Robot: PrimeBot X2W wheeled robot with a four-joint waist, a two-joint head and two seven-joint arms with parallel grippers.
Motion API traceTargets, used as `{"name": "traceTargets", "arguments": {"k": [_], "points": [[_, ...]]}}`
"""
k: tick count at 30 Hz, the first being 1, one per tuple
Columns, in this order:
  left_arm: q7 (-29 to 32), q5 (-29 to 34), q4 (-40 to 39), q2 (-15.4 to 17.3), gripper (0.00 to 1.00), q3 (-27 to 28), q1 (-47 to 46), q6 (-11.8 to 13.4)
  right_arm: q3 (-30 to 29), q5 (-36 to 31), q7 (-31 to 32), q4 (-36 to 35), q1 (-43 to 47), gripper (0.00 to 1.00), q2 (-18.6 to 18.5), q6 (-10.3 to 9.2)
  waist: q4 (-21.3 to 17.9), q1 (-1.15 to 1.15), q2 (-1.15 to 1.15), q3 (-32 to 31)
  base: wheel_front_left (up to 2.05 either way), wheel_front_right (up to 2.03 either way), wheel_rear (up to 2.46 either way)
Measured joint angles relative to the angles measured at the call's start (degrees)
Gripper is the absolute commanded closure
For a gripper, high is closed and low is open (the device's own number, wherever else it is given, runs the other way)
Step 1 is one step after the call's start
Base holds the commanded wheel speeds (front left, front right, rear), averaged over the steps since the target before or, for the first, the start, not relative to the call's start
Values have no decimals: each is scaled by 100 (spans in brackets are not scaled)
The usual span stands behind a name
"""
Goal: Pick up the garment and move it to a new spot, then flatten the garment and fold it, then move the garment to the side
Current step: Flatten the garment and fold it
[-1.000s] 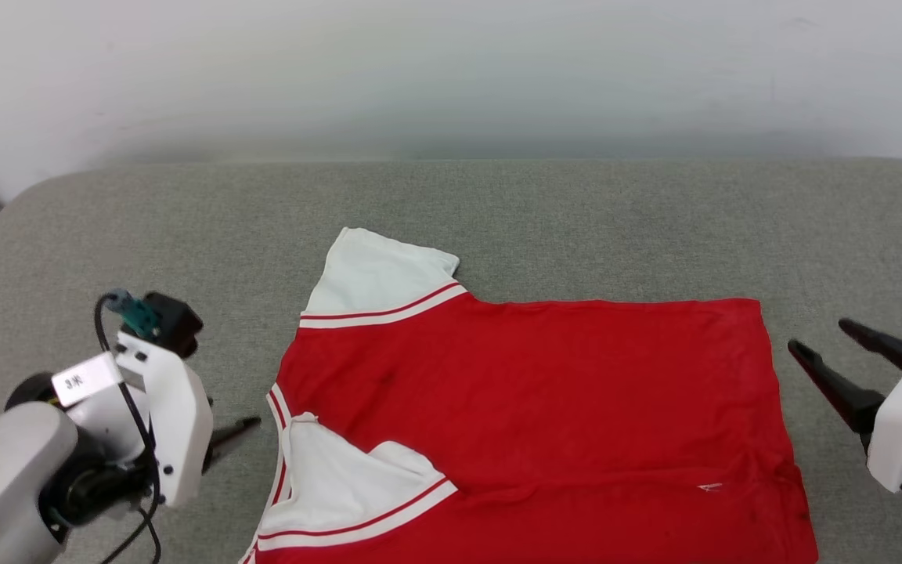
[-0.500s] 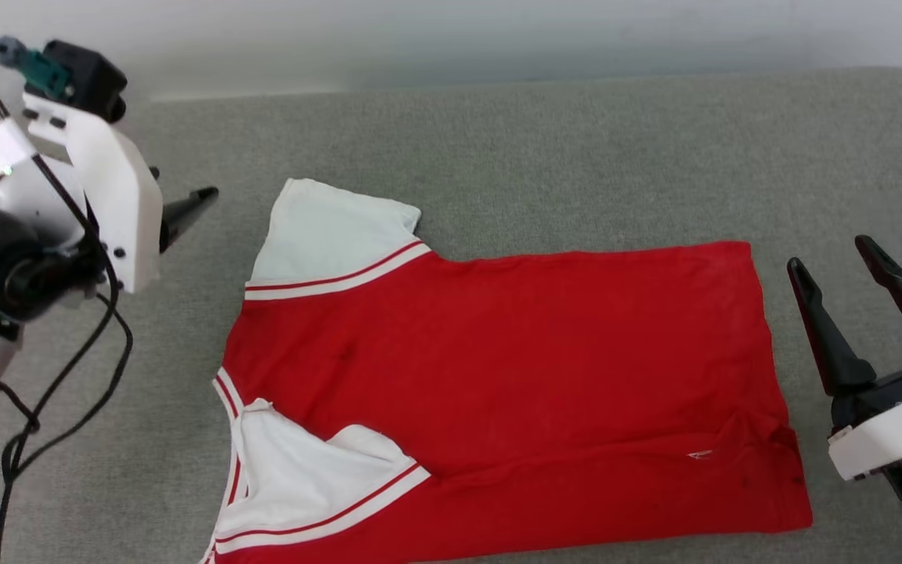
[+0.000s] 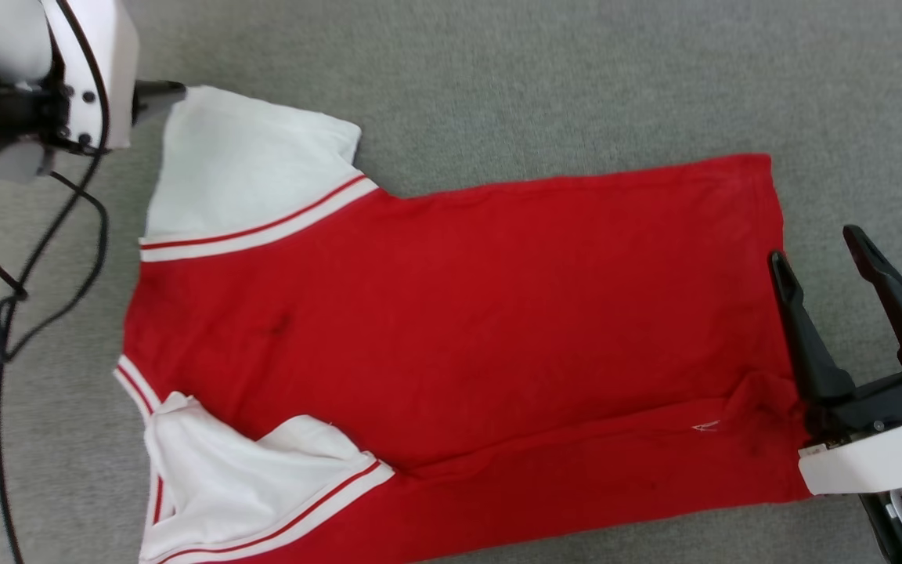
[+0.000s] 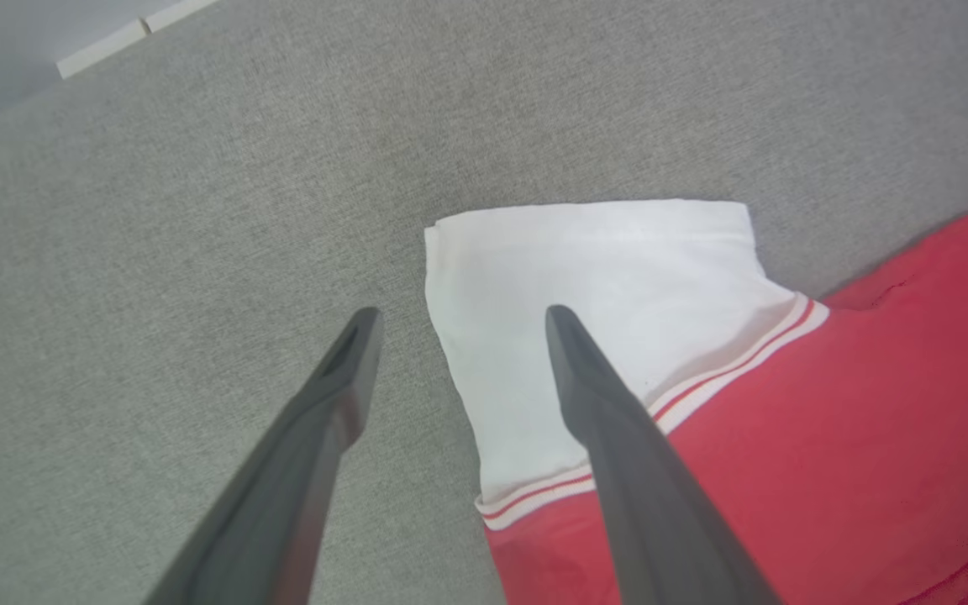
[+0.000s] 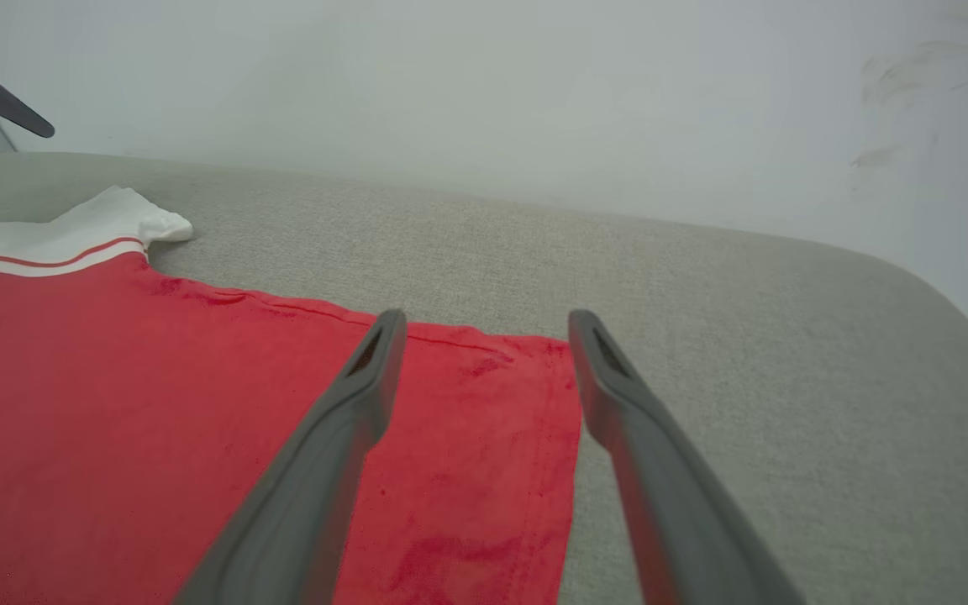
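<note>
Grippers, two, both mine, both spread to full gape and holding nothing.

Left gripper [image 4: 460, 315]: poised at the outer edge of a white sleeve [image 4: 602, 269], one finger above the white panel, the other above bare cushion [image 4: 156, 252]. Whether the tips touch cloth I cannot tell.

Right gripper [image 5: 486, 318]: straddling the hem [image 5: 564, 437], one finger over red cloth, the other over cushion just beside it.

Between the two: the garment [image 3: 451, 313], spread across the grey cushion and mostly flat, sleeve end toward my left tool, hem toward my right.

Other sleeve [image 3: 255, 470]: much nearer me than my left fingers, rumpled and turned in on the red body. A crease [image 3: 576, 458] runs from it toward my right tool.

Handling, by my estimate: light, limp, thin knit, apt to slide and bunch, with nothing to break.

Best holds: sleeve edge or shoulder seam at left, hem corner at right, pinched through both layers so it lifts evenly.
</note>
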Motion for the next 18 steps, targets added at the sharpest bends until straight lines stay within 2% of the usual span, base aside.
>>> {"name": "traceTargets", "arguments": {"k": [5, 9, 13, 15, 18], "points": [[400, 131, 348, 9, 0, -130, -307, 77, 71, -14, -8, -48, -180, 0, 4, 1, -144, 0, 0, 442, 0, 0, 0], [441, 158, 586, -57, 0, -190, -343, 75, 118, -14, -44, -33, -268, 0, 34, 0, -264, 0, 0, 697, 0, 0, 0], [550, 240, 734, -54, 0, -334, -385, -80, 124, -12, -87, 36, -339, 0, 31, 1, -334, 0, 0, 825, 0, 0, 0], [613, 226, 805, -118, 100, -396, -391, -143, 69, -3, -96, 52, -369, 0, 13, 0, -315, -1, 0, 818, 0, 0, 0], [530, 208, 845, -193, 100, -438, -349, -231, -24, 29, -102, 57, -499, 0, -18, 0, -279, 0, 0, 758, 0, 0, 0]]}}
